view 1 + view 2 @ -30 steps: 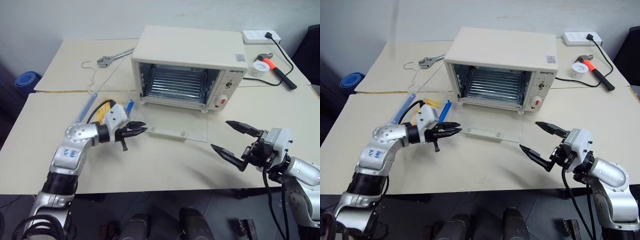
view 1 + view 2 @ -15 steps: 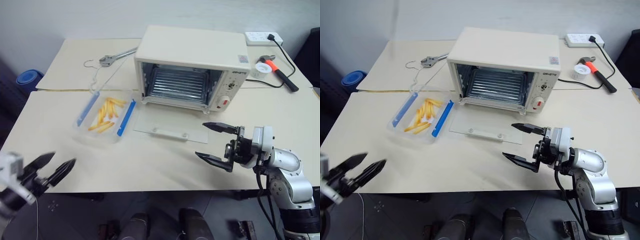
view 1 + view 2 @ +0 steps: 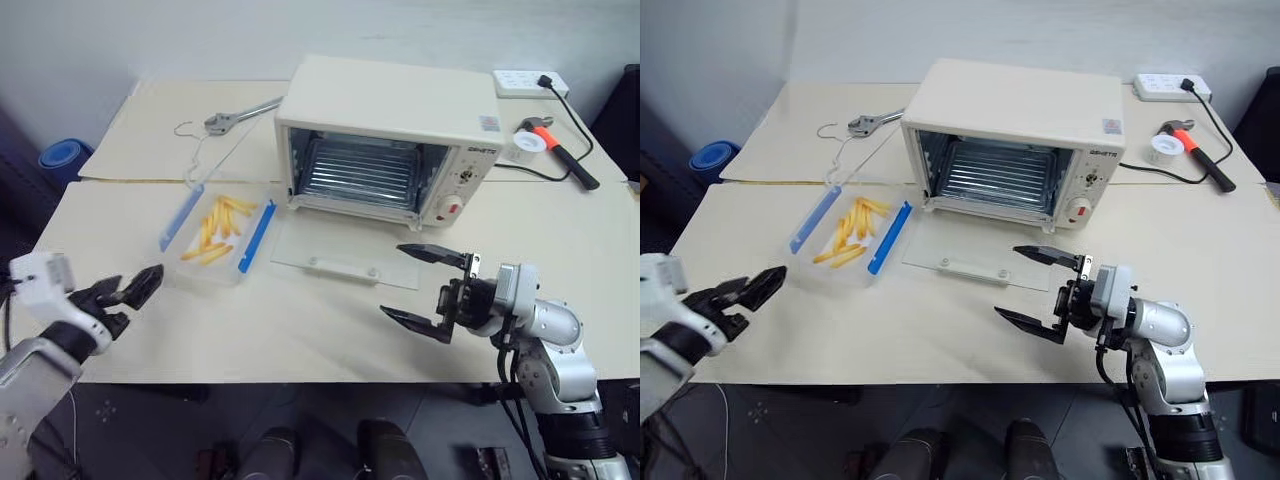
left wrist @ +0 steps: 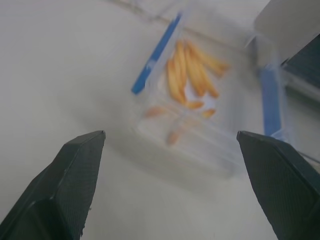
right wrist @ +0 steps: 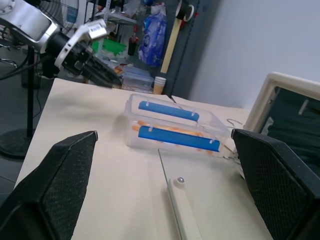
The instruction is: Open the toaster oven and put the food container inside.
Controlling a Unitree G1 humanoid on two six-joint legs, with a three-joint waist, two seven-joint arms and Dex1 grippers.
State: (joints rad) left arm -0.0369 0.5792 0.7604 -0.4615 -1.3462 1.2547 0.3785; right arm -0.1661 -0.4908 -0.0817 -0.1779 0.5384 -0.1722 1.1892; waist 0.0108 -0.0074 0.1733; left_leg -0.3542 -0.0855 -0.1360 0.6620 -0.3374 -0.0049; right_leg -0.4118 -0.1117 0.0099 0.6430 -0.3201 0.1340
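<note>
Near edge, left: left gripper (image 3: 128, 291), black fingers spread wide, holds nothing, hangs at the table's corner, apart from the box.
Near edge, right: right gripper (image 3: 424, 294), fingers wide, empty, points left over bare cream tabletop (image 3: 300, 330).
Middle left: food container (image 3: 218, 235), small clear plastic box with blue clips and yellow fries, sits left of the door.
Middle: glass door (image 3: 345, 259) lies flat, open.
Far: cream-white toaster oven (image 3: 392, 135), cavity and wire rack exposed.
Far right: hammer (image 3: 556, 146), the oven's cord runs to a power strip.
</note>
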